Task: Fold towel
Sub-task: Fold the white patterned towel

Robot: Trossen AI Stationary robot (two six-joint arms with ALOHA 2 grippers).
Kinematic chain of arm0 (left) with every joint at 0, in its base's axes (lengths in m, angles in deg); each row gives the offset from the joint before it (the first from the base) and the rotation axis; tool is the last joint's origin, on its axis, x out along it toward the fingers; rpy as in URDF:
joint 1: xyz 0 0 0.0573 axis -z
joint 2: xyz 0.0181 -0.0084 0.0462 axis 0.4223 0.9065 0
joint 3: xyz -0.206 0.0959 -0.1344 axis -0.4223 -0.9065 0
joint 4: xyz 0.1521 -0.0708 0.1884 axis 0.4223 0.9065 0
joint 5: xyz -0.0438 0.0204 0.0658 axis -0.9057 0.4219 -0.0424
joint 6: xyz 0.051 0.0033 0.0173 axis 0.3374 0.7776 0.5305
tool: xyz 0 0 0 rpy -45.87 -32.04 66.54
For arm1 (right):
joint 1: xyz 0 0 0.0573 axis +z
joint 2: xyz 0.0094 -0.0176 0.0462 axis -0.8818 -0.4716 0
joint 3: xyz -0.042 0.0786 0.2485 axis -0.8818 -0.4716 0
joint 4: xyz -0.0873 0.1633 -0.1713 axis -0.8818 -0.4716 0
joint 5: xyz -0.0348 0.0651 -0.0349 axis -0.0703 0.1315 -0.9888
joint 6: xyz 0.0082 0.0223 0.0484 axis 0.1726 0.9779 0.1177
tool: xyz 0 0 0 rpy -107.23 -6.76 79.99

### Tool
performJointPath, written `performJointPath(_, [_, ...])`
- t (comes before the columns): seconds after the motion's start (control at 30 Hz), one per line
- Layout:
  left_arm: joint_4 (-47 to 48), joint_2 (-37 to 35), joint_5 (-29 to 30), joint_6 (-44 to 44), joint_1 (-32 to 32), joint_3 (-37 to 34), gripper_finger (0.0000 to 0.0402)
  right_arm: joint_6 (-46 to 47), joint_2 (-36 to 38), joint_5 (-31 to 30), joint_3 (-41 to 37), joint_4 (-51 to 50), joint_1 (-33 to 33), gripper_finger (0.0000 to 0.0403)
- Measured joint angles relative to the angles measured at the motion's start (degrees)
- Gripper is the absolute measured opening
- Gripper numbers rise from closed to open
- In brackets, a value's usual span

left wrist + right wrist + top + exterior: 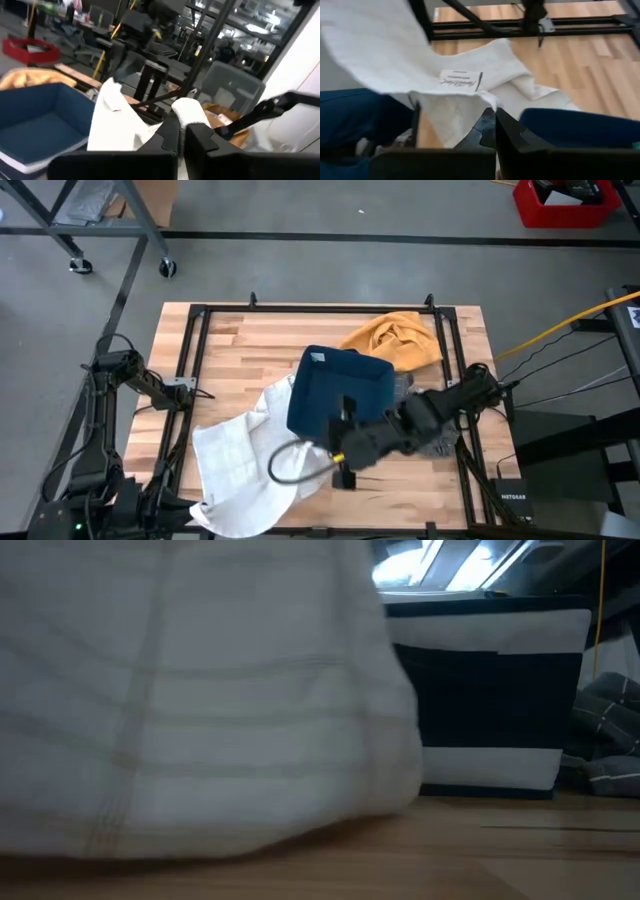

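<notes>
Across the wooden table's [240, 340] near-left part, the crumpled white cloth towel [245, 465] ran diagonally from the blue fabric bin [340, 390] to the front edge; the left gripper [181, 131] pinched its near corner, the right gripper [494, 122] its bin-side edge.

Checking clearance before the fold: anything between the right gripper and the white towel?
No. The blue bin sits mid-table, overlapping the white towel's far edge; the right gripper is beside it, fingers shut. The left gripper already pinches towel cloth.
</notes>
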Motion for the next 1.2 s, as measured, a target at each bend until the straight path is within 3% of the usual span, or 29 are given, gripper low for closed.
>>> performJointPath(0.37, [0.2,0.0,0.0,23.7,-5.0,0.0,0.0000,-14.1,0.0,4.6,0.0,-0.8,-6.1,0.0000])
performJointPath(0.6, [0.1,-1.6,0.0,32.9,-8.7,0.0,0.0000,-14.8,0.0,5.0,0.0,-2.6,-8.5,0.0000])
performJointPath(1.03, [6.7,-7.8,-0.1,35.2,-14.4,0.0,0.0000,-14.8,0.1,6.1,0.0,-5.5,-9.4,0.0000])
performJointPath(1.2, [19.1,-12.3,-0.1,29.4,-16.7,0.0,0.0000,-14.6,0.1,8.9,0.0,-5.4,-9.4,0.0000])
